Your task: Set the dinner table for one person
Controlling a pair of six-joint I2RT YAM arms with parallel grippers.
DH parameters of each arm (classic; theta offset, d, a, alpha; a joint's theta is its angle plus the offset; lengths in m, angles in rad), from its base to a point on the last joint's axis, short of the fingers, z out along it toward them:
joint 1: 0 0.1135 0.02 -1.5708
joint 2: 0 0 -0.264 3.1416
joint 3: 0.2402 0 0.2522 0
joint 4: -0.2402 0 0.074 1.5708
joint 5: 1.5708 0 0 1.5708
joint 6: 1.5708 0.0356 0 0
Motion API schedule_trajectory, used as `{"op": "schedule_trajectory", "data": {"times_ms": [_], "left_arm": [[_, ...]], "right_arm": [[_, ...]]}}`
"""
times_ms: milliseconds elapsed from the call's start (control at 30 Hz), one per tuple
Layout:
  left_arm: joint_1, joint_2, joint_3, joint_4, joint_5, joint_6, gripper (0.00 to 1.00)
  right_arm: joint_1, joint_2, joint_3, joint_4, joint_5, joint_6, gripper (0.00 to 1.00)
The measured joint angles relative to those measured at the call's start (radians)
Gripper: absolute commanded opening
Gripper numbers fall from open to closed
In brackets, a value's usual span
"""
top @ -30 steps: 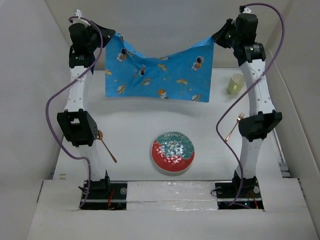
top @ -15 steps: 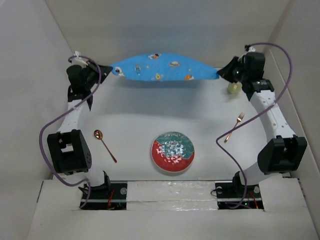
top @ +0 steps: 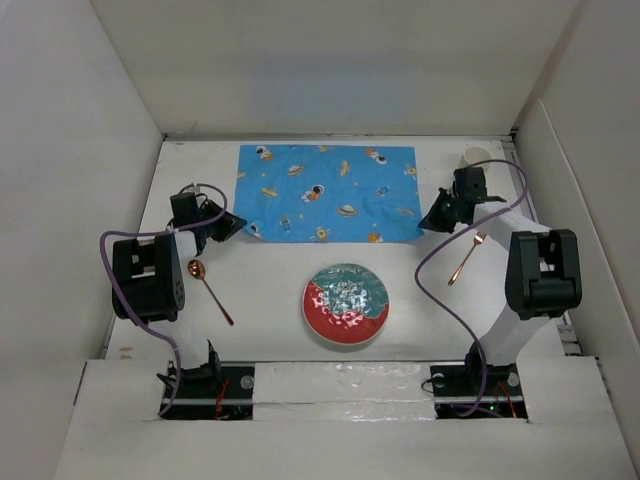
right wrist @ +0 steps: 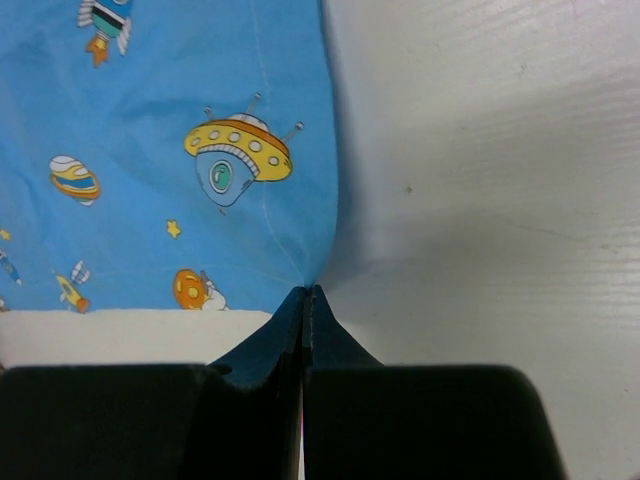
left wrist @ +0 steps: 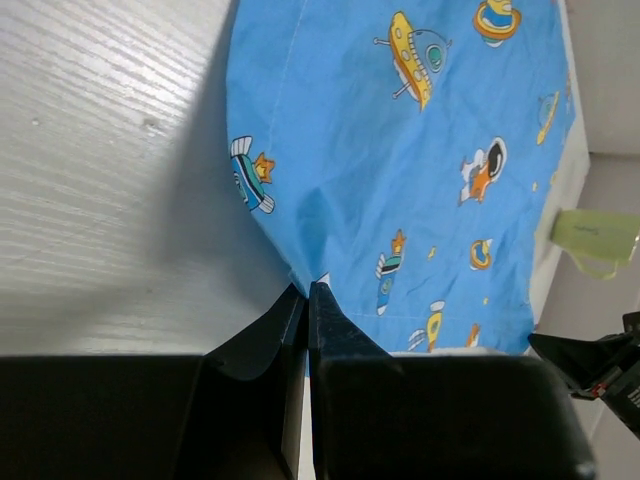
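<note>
From above, the white tabletop [top: 270, 290] is seen filling the walled space, long axis left to right. One mat [top: 325, 190], one plate [top: 345, 303], one spoon [top: 210, 292], one fork [top: 467, 258] and one cup [top: 476, 156] are counted. At the left wrist, the left claw [left wrist: 306, 300] is clamped on a mat corner. At the right wrist, the right claw [right wrist: 304, 300] is clamped likewise.

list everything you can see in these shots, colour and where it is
table: one, white, walled, under everything
mat: one, blue with space print, flat at the far middle
plate: one, red and teal, near middle, apart from the mat
spoon: one, copper, left of the plate
fork: one, copper, right of the plate
cup: one, pale yellow-green, far right, beside the mat
cables: two, purple, one along each arm
arms: two, black and white, at either side
left hand: black, shut on the mat's near left corner
right hand: black, shut on the mat's near right corner
</note>
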State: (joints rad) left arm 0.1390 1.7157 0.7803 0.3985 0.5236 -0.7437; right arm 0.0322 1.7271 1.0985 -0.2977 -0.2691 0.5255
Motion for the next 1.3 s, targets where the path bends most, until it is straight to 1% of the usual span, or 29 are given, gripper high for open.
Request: {"op": "schedule_trajectory", "data": {"times_ms": [133,333,467,600,633,667,733,800,833,867,933,967,1000,1033,1067,1100,1133,1167,1200,1233,1267,1300], "left_arm": [[0.0,-0.018,-0.011,-0.051,-0.018,0.042,0.0],[0.0,-0.106,-0.072,-0.163,-0.068,0.095,0.0],[0.0,-0.135,-0.087,-0.235,-0.097,0.119,0.0],[-0.008,-0.147,-0.088,-0.299,-0.125,0.142,0.0],[-0.016,-0.151,-0.088,-0.316,-0.134,0.147,0.02],[-0.022,-0.158,-0.089,-0.331,-0.142,0.153,0.09],[-0.03,-0.177,-0.096,-0.353,-0.157,0.167,0.27],[-0.037,-0.198,-0.098,-0.373,-0.165,0.176,0.31],[-0.037,-0.208,-0.098,-0.384,-0.172,0.18,0.37],[-0.037,-0.216,-0.097,-0.395,-0.176,0.186,0.41],[-0.037,-0.23,-0.089,-0.426,-0.183,0.194,0.45],[-0.037,-0.235,-0.076,-0.447,-0.185,0.2,0.45],[-0.037,-0.24,-0.059,-0.464,-0.187,0.204,0.43],[-0.037,-0.245,-0.036,-0.483,-0.188,0.208,0.39],[-0.037,-0.247,-0.021,-0.504,-0.188,0.217,0.35],[-0.037,-0.257,0.017,-0.504,-0.187,0.217,0.35],[-0.037,-0.268,0.048,-0.521,-0.185,0.223,0.28],[-0.037,-0.278,0.079,-0.528,-0.181,0.225,0.21],[-0.037,-0.291,0.108,-0.533,-0.175,0.232,0.14],[-0.037,-0.304,0.135,-0.536,-0.17,0.237,0.02],[-0.039,-0.319,0.166,-0.543,-0.165,0.242,0.0],[-0.047,-0.334,0.194,-0.549,-0.166,0.249,0.0]], "right_arm": [[-0.002,-0.025,-0.075,0.01,0.02,-0.001,0.0],[-0.031,-0.1,-0.169,-0.009,0.052,-0.002,0.0],[-0.054,-0.151,-0.198,-0.017,0.061,-0.007,0.0],[-0.068,-0.169,-0.199,-0.031,0.071,-0.013,0.0],[-0.068,-0.169,-0.199,-0.035,0.074,-0.014,0.0],[-0.068,-0.169,-0.199,-0.04,0.077,-0.016,0.0],[-0.069,-0.169,-0.199,-0.047,0.087,-0.021,0.0],[-0.071,-0.173,-0.2,-0.055,0.1,-0.024,0.0],[-0.071,-0.178,-0.204,-0.057,0.104,-0.025,0.0],[-0.072,-0.184,-0.208,-0.061,0.106,-0.025,0.07],[-0.072,-0.196,-0.211,-0.075,0.113,-0.026,0.28],[-0.072,-0.202,-0.211,-0.08,0.117,-0.029,0.45],[-0.072,-0.207,-0.211,-0.087,0.117,-0.029,0.52],[-0.07,-0.212,-0.21,-0.094,0.121,-0.032,0.56],[-0.069,-0.218,-0.209,-0.105,0.122,-0.034,0.66],[-0.069,-0.225,-0.208,-0.112,0.124,-0.035,0.66],[-0.065,-0.236,-0.204,-0.127,0.128,-0.039,0.67],[-0.059,-0.251,-0.198,-0.143,0.136,-0.038,0.66],[-0.05,-0.272,-0.192,-0.158,0.141,-0.04,0.59],[-0.037,-0.298,-0.187,-0.169,0.142,-0.045,0.41],[-0.019,-0.332,-0.183,-0.173,0.138,-0.054,0.0],[0.002,-0.368,-0.183,-0.173,0.127,-0.06,0.0]]}}
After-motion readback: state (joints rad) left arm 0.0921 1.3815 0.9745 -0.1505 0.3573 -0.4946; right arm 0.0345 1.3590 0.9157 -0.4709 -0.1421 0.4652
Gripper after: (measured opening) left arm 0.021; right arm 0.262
